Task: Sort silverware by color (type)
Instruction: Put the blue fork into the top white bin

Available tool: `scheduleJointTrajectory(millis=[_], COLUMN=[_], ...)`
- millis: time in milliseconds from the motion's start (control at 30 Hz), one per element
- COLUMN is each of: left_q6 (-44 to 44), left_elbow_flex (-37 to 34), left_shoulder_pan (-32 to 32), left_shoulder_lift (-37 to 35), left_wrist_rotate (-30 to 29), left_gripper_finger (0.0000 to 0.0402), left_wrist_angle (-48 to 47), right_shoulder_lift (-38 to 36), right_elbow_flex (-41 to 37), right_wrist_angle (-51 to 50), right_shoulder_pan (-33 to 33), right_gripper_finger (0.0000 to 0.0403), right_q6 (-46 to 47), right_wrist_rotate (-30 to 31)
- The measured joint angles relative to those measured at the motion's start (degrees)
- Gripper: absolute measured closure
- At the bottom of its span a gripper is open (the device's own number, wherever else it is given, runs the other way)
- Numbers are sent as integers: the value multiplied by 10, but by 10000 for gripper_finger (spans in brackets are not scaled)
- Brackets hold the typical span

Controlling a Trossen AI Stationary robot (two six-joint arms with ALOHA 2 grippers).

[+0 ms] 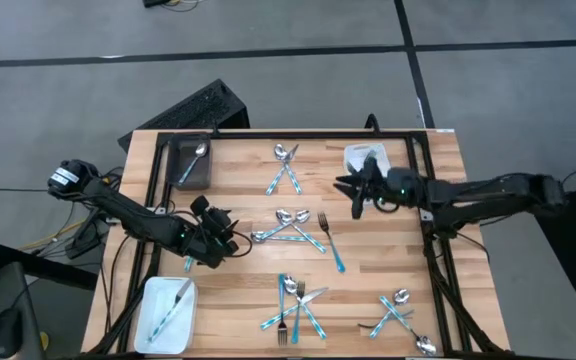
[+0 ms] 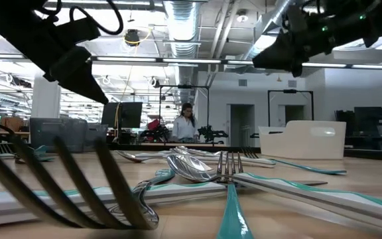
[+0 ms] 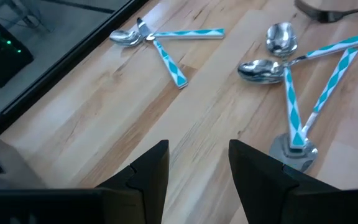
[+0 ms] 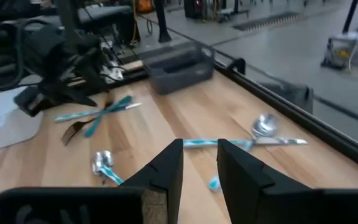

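The silverware lies in loose crossed heaps on the wooden table: one near the far edge (image 1: 286, 168), one in the middle (image 1: 290, 230) with a fork (image 1: 330, 240) beside it, one near the front (image 1: 293, 305), and one at the front right (image 1: 398, 315). My left gripper (image 1: 230, 240) hovers open just left of the middle heap; its wrist view shows four spoons (image 3: 278, 59) ahead of the gripper (image 3: 197, 168). My right gripper (image 1: 353, 195) hangs open above the table beside the far white tray (image 1: 363, 158), holding nothing (image 4: 199, 165).
A dark grey bin (image 1: 190, 162) at the far left holds one spoon. A white tray (image 1: 168, 310) at the front left holds one piece. Black rails (image 1: 153, 190) run along the table's edges. Bare wood lies between the heaps. A person (image 2: 186, 123) stands far behind the table.
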Motion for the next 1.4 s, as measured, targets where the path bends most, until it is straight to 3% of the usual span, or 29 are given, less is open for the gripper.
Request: scheduleJointTrajectory(millis=[300,467,667,900,1233,1400], left_q6=[22,54,130,225,320,333], left_elbow_flex=[0,0,0,0,-31,-111], left_shoulder_pan=[0,-2,-6,-6,-30,-34], left_shoulder_lift=[0,0,0,-12,-180,-271], left_wrist_rotate=[0,4,20,47,64,87], left_gripper_finger=[246,246,246,246,246,246], left_wrist_angle=[32,72,163,250,276,333], right_shoulder_lift=[83,153,239,306,330,330], right_elbow_flex=[0,0,10,70,133,137], right_wrist_angle=[121,197,198,201,163,136], right_shoulder_pan=[100,123,130,155,181,203], right_gripper_finger=[281,281,281,281,281,281], right_q6=[-4,9,9,-9,-37,6], right_wrist_rotate=[64,64,62,5,8,77])
